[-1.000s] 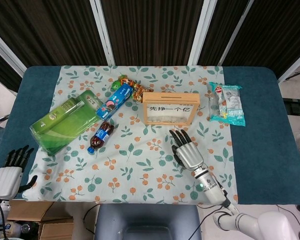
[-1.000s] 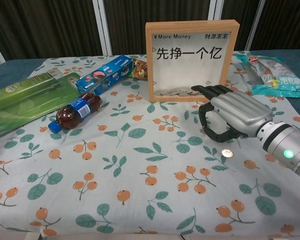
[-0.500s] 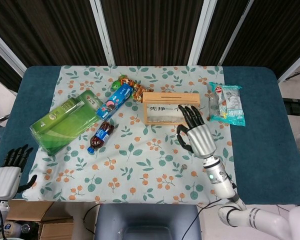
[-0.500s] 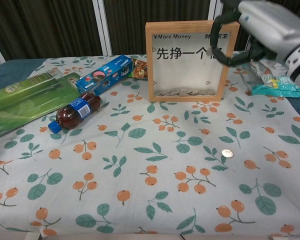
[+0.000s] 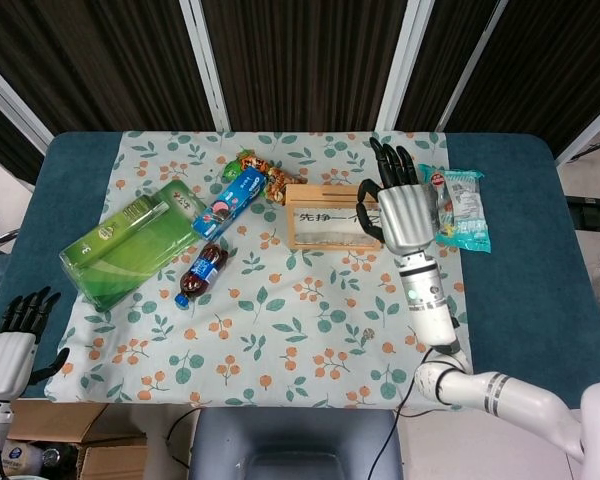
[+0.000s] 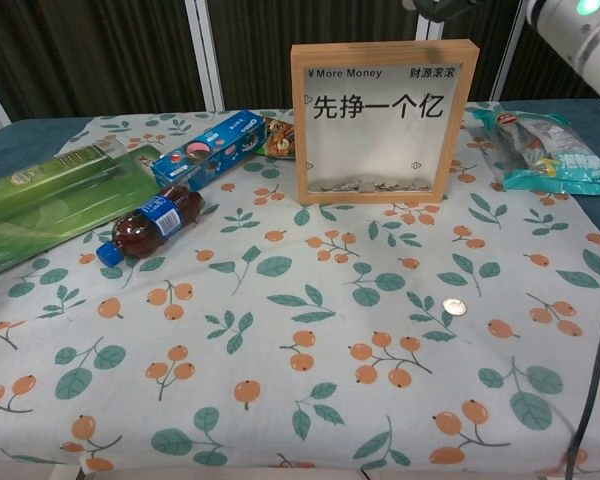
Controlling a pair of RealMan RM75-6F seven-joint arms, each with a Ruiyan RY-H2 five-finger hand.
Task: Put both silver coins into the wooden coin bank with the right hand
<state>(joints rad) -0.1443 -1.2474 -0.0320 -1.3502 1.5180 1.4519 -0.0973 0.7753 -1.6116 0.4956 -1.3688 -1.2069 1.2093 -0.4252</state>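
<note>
Floral-print tablecloth [image 6: 280, 400] carries the glass-fronted wooden-framed coin bank [image 6: 383, 122] upright at far centre, a few coins lying in its bottom. Silver right hand [image 5: 398, 205] hovers above the bank's right end, fingers extended; whether it pinches a coin cannot be told. Left hand [image 5: 8, 345] hovers spread over the near-left table corner, and one small silver coin [image 6: 454, 308] lies flat on the cloth, near-right of the bank.

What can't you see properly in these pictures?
- Right hand: head view shows only its back, so whether it holds a coin is hidden; chest view cuts it off at the top edge.
- Bank slot: too small in head view, out of sight in chest view.
- Second coin: only one coin shows on the cloth.
- Left hand: partly cut by the edge.
</note>
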